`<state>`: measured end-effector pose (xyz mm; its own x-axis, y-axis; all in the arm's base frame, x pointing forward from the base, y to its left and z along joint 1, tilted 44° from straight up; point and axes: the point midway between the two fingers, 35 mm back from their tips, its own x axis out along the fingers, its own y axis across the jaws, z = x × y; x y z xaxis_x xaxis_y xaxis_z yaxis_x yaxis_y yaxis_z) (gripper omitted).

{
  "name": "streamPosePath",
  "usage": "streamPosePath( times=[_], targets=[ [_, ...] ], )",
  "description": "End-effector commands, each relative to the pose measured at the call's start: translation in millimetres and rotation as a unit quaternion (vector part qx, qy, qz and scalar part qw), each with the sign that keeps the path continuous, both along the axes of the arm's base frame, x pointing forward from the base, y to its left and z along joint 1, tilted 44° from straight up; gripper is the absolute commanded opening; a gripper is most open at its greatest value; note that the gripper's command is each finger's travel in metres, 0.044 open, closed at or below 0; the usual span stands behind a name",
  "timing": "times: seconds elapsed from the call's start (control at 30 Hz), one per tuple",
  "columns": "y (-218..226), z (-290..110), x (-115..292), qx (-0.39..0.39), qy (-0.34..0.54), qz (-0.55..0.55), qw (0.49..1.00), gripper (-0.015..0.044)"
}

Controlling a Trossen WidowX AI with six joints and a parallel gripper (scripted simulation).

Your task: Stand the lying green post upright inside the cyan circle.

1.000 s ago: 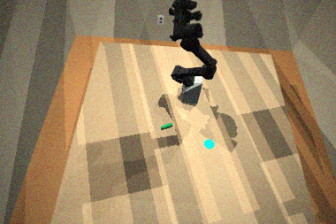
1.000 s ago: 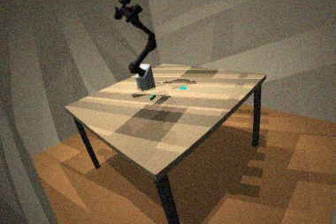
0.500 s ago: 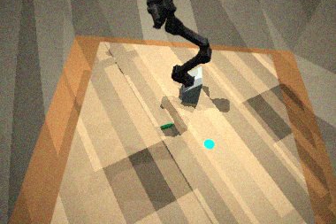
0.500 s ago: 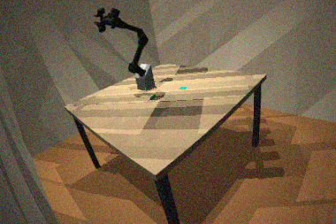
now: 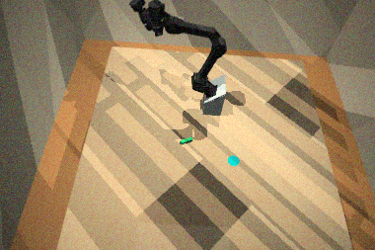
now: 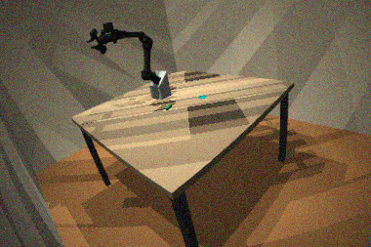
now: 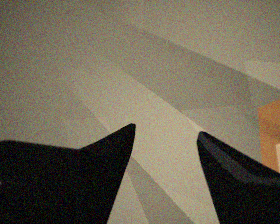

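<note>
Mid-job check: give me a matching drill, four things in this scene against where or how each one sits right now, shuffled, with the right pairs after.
Things:
1. green post
2. cyan circle
3. tool
4. arm's grey base block

States:
A. raised high, out past the table's far edge, partly open with nothing in it
B. lying flat on the table, in front of the base
C. standing on the table, holding up the arm
D. flat mark on the table with nothing on it

Pairs: 1-B, 2-D, 3-A, 4-C
</note>
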<state>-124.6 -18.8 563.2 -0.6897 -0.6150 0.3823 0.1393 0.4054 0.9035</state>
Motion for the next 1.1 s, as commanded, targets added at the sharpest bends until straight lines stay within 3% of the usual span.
streamPosePath(
  times=[0.0,0.53,1.07],
  targets=[
    [-50.8,-10.3,18.6,0.061,0.023,0.051,0.997,0.0233],
    [-180.5,-77.3,132.5,0.262,0.141,0.224,0.928,0.0233],
    [-211.8,-181.8,272.1,0.416,0.303,0.357,0.780,0.0233]
  ],
)
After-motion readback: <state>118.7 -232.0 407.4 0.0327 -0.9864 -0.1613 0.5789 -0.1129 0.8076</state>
